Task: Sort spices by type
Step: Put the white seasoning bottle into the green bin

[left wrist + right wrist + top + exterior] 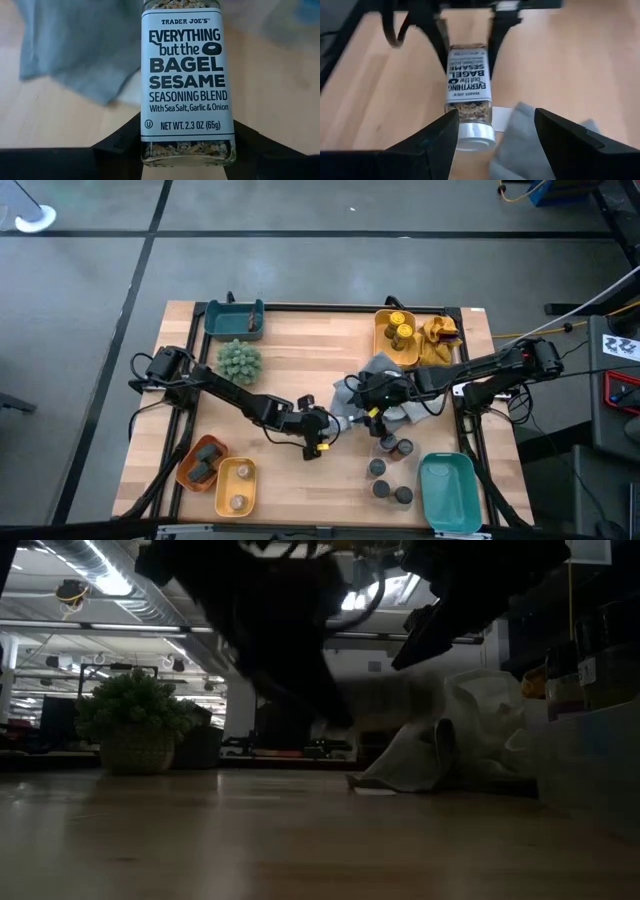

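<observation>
Bagel seasoning jar [187,80] sits at the high view's centre, clamped in the left gripper [335,423] beside the grey cloth [385,375]. Just right of it, the right gripper [372,398] hangs spread and empty, its fingers [432,137] flanking the jar's white lid [476,132].

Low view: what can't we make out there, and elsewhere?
- Low view: bagel seasoning jar hidden behind dark blurred arms; plant, grey cloth and clear bin of jars readable.
- Left wrist view: jar lid cut off at the edge.
- High view: labels on loose jars too small.
- Right wrist view: left gripper cropped at the edge.
</observation>
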Tool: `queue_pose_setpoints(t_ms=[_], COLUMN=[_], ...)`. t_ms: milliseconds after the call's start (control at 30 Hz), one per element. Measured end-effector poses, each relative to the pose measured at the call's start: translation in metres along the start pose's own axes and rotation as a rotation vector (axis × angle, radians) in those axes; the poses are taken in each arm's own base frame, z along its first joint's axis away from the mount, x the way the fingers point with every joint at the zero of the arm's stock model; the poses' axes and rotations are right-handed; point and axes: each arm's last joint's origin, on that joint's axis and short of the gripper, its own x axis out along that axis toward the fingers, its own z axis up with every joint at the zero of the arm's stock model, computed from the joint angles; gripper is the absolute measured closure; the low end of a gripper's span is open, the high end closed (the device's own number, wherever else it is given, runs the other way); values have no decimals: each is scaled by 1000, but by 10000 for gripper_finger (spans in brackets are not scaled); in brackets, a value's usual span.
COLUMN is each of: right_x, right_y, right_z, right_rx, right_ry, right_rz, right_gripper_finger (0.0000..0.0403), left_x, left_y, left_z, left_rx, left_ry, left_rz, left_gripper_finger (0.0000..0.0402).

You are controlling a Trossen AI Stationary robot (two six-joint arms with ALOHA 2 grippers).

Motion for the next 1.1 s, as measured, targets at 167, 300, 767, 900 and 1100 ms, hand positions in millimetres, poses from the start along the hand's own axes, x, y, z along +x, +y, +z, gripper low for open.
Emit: queue_pose_setpoints(t_ms=[167, 300, 767, 900, 1100], right_x=[0, -1, -2, -5, -24], right_y=[5, 8, 49, 58, 67], right_z=[0, -1, -11, -13, -9], right_rx=[-36, -39, -177, -208, -211], right_ry=[4, 9, 68, 52, -15], right_rz=[157, 266, 51, -55, -84], right_gripper_finger=[143, 143, 143, 143, 143], left_x=[-6, -8, -10, -14, -17], left_y=[-8, -11, -17, -20, -29], left_z=[15, 20, 27, 32, 30], left_rx=[38, 48, 44, 38, 26], left_ry=[-45, -63, -142, -184, -205], left_rz=[-23, -32, -61, -65, -82], left_gripper_finger=[220, 220, 220, 220, 220])
